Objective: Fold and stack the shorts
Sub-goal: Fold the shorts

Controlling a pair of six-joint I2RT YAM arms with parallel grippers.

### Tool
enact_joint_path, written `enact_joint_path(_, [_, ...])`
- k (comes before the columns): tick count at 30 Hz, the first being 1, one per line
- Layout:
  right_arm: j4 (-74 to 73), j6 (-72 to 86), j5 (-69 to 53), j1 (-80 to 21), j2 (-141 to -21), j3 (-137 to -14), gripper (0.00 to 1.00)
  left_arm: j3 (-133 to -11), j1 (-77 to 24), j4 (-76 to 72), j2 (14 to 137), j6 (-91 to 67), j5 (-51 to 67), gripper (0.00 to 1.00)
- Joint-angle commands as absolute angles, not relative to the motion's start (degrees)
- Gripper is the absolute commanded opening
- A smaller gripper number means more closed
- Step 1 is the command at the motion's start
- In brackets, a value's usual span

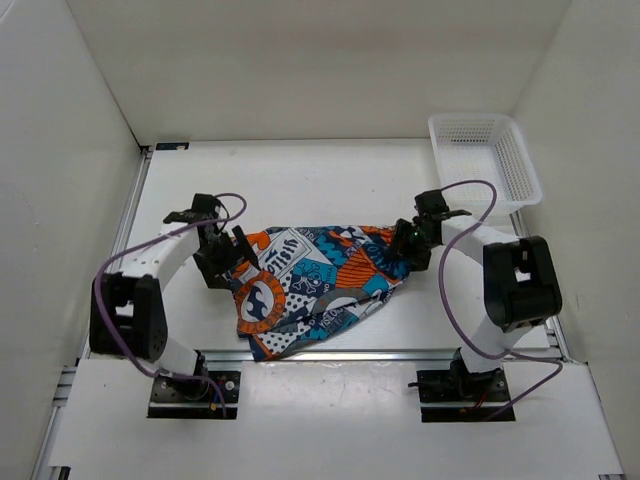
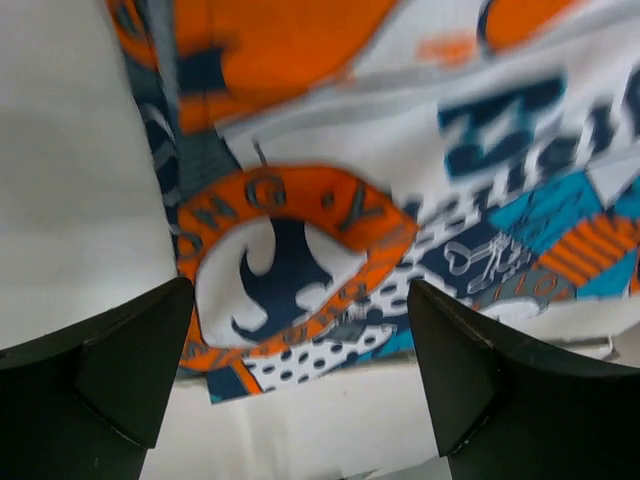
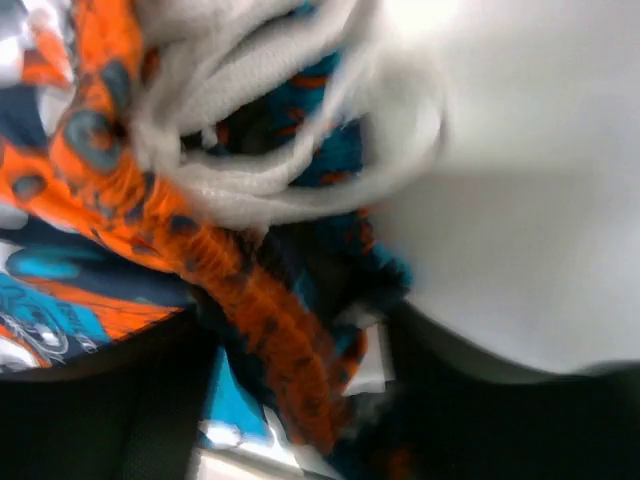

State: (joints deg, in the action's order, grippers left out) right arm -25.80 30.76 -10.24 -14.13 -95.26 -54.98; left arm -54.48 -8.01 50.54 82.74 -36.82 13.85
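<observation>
- Black fingers (image 2: 110, 370) fill the lower corners of the left wrist view. The left jaws stand wide apart and released, holding nothing.
- Between and beyond those fingers lie the shorts (image 2: 300, 270), showing an orange ring badge with a dark blue figure on white.
- Shorts (image 1: 315, 285) lie spread on the desk (image 1: 300, 180), toward its near edge, between the two arms. They are wide at the left and narrow to a bunched tip at the right.
- Their print is orange, turquoise, white and black.
- Left arm (image 1: 165, 250) reaches in from the left, its jaws at the left edge of the shorts.
- Right arm (image 1: 480, 235) reaches in from the right, its jaws at the bunched right tip.
- From the right wrist, blurred, the dark fingers (image 3: 90, 410) of the right jaws stand apart. A gathered orange fold lies between them without filling the gap.
- White cords (image 3: 270, 130) loop over the fabric just beyond that fold.
- White mesh basket (image 1: 482, 158) sits in the far right corner of the desk, well apart from the shorts.
</observation>
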Motion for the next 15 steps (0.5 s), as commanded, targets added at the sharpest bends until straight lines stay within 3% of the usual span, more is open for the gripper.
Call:
enact_joint_path(1, [-21.80,28.74,-13.53,-12.22,-100.44,-60.11,0.60,-62.81,-4.66,46.67,85.51,-33.50,11.51,1.00])
enact_joint_path(3, [-21.80,29.35,-14.49,-11.69,-101.86,-61.44,0.33,-65.38,-4.13,48.33,87.27,-32.96,13.00,0.99])
enact_joint_path(4, [-21.80,30.23,-15.11,-10.47,-101.87,-61.44,0.14,-66.96,-4.13,48.34,87.28,-32.35,13.01,0.99])
enact_joint_path(6, [-20.40,33.73,-15.12,-9.15,-99.95,-59.09,0.02,-67.49,-4.13,48.96,86.06,-32.34,13.01,0.99])
enact_joint_path(15, [-13.10,51.48,-13.89,-6.32,-83.95,-37.55,0.00,-64.16,-2.99,52.65,85.43,-29.97,10.36,0.99])
